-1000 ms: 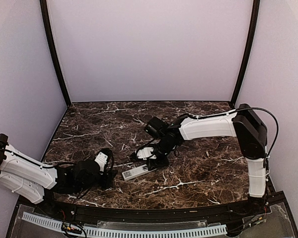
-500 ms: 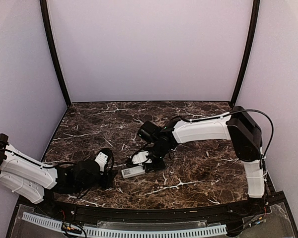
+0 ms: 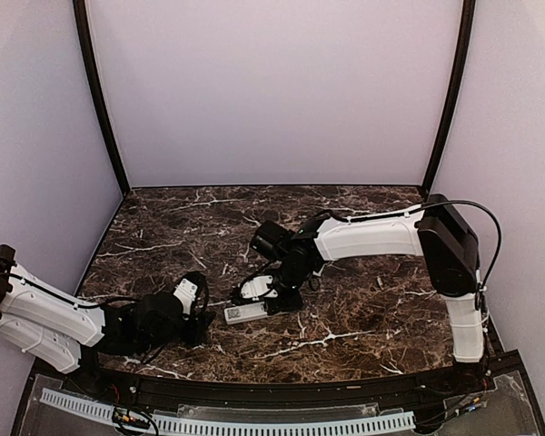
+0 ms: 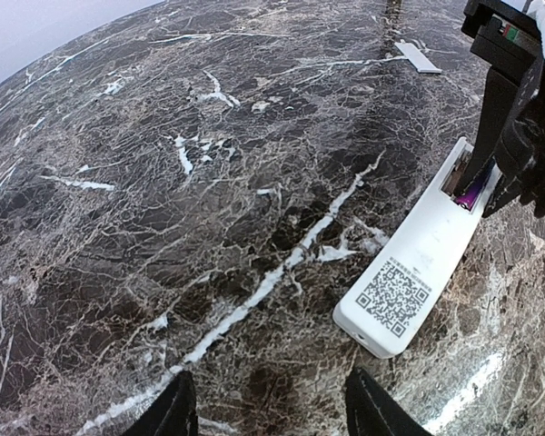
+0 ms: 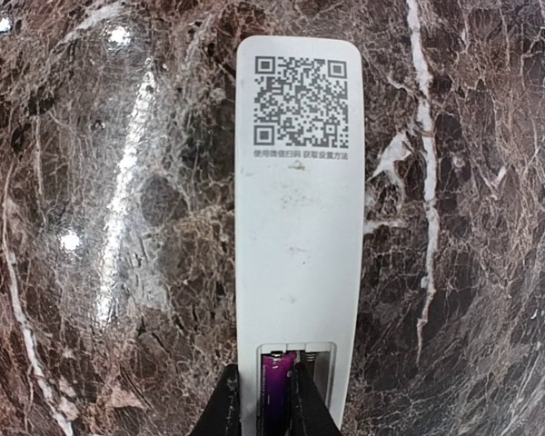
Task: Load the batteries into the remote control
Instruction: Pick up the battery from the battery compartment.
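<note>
The white remote control (image 3: 243,313) (image 4: 418,263) (image 5: 295,227) lies back side up on the marble table, its QR label showing. Its battery compartment is open at the end nearest my right arm. A purple battery (image 5: 280,381) (image 4: 472,193) sits in the left slot, tilted, and my right gripper (image 5: 265,392) (image 3: 271,292) is shut on it from above. The slot beside it shows a bare spring. My left gripper (image 4: 272,407) (image 3: 203,320) hovers low and open just short of the remote's other end, touching nothing.
A small flat white piece (image 4: 418,56) lies on the table beyond the remote. Dark marble table (image 3: 363,309) with walls on three sides and a black rail (image 3: 282,389) along the near edge. The right arm reaches across the table's middle.
My right gripper stayed over the remote's open end, its jaws narrowing on the battery. The remote turned slightly. The left arm stayed still.
</note>
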You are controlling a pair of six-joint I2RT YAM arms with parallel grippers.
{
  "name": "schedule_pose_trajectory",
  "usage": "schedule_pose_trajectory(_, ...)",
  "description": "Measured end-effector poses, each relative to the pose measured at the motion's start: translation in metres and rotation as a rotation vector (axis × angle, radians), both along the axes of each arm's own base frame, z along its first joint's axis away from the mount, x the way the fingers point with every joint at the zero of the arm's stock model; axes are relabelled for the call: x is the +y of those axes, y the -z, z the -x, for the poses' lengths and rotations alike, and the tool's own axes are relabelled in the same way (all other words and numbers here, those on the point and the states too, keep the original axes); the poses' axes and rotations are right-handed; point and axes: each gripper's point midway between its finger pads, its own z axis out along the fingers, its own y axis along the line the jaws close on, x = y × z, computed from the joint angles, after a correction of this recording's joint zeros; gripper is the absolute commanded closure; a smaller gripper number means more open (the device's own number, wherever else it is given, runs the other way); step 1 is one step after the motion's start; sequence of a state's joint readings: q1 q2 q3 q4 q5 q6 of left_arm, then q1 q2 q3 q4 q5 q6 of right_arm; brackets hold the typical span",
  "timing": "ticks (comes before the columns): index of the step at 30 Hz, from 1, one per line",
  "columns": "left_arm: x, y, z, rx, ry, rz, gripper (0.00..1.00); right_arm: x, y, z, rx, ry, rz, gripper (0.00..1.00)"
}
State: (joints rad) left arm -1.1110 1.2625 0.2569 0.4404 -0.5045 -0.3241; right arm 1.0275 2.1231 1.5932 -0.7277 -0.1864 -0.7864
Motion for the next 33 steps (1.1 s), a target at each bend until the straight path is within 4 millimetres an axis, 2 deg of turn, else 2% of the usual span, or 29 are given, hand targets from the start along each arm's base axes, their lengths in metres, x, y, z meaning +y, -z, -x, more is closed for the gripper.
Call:
schedule_pose_trajectory(4, 0.0, 0.0, 0.0, 0.001, 0.002, 0.001, 0.45, -0.003, 0.001, 0.001, 0.007, 0.013, 0.013, 0.85)
schedule_pose_trajectory(10, -0.001, 0.0, 0.001, 0.003, 0.005, 0.001, 0.45, -0.006, 0.001, -0.001, 0.022, 0.051, 0.023, 0.83)
schedule_pose_trajectory(15, -0.001, 0.0, 0.001, 0.004, 0.007, 0.002, 0.46, -0.018, 0.002, -0.007, 0.022, 0.096, 0.069, 0.8)
schedule_pose_trajectory(19, -0.001, 0.0, 0.001, 0.005, 0.008, 0.002, 0.45, -0.026, 0.003, -0.008, 0.028, 0.121, 0.1, 0.78)
schedule_pose_trajectory(33, -0.001, 0.0, 0.001, 0.004, 0.01, 0.001, 0.45, -0.033, 0.002, -0.01, 0.024, 0.151, 0.134, 0.8)
